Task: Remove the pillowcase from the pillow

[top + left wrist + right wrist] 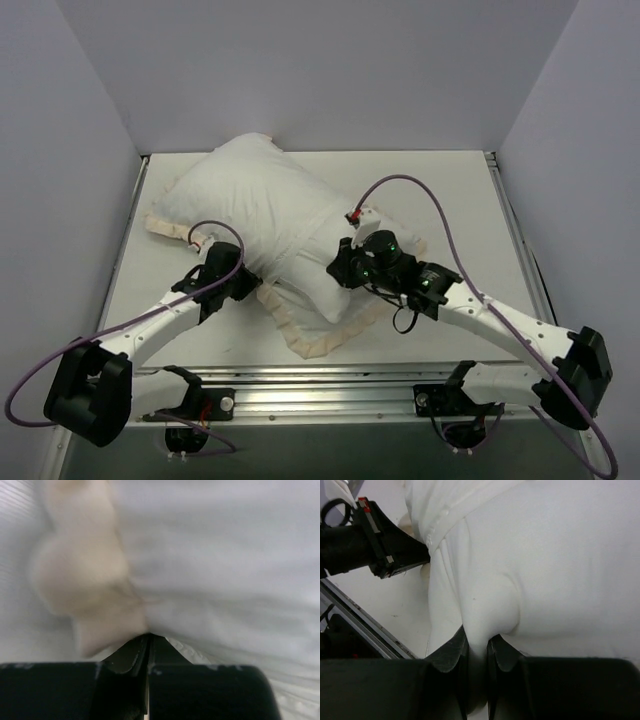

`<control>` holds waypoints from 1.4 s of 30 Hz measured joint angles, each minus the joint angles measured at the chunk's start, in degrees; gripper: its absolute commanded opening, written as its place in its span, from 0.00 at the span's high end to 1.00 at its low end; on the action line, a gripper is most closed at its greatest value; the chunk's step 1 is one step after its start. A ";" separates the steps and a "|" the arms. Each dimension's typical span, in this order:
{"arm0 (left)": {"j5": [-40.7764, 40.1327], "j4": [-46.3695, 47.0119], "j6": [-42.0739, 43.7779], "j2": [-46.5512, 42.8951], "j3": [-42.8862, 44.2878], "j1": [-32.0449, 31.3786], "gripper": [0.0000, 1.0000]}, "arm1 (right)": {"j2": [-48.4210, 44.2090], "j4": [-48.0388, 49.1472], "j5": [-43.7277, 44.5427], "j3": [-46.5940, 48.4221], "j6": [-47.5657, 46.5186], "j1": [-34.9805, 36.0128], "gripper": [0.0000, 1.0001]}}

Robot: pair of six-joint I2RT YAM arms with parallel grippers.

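Note:
The pillowcase [320, 340] shows its white reverse and cream frill; no dark face is in view. It lies spread on the table round the plump white pillow [305, 275]. My left gripper [248, 280] is shut on the pillowcase edge, next to the cream frill [85, 580] in the left wrist view, where the jaws [149, 637] are pressed together. My right gripper [336, 268] is shut on a pinched fold of the pillow [560, 570], with white fabric filling the gap [477, 642]. The right wrist view also shows my left gripper [426, 555] holding the pillowcase [435, 510].
The white table [450, 200] has a metal rail [320, 385] along its near edge and grey walls on three sides. A purple cable [420, 190] loops above my right arm. The rail [365, 625] shows in the right wrist view.

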 measured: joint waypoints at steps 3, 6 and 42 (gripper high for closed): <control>-4.63 2.34 -3.85 -2.08 -3.17 1.44 0.98 | -7.04 -6.73 -3.10 2.75 -0.50 -3.28 1.00; -8.04 5.22 -8.26 -4.76 -6.08 2.45 0.98 | -14.10 -14.91 -6.12 7.17 -2.16 -6.29 1.00; -4.02 -19.89 25.33 -6.08 29.31 3.80 0.05 | -4.22 -18.97 -18.40 11.91 -9.33 -21.16 0.13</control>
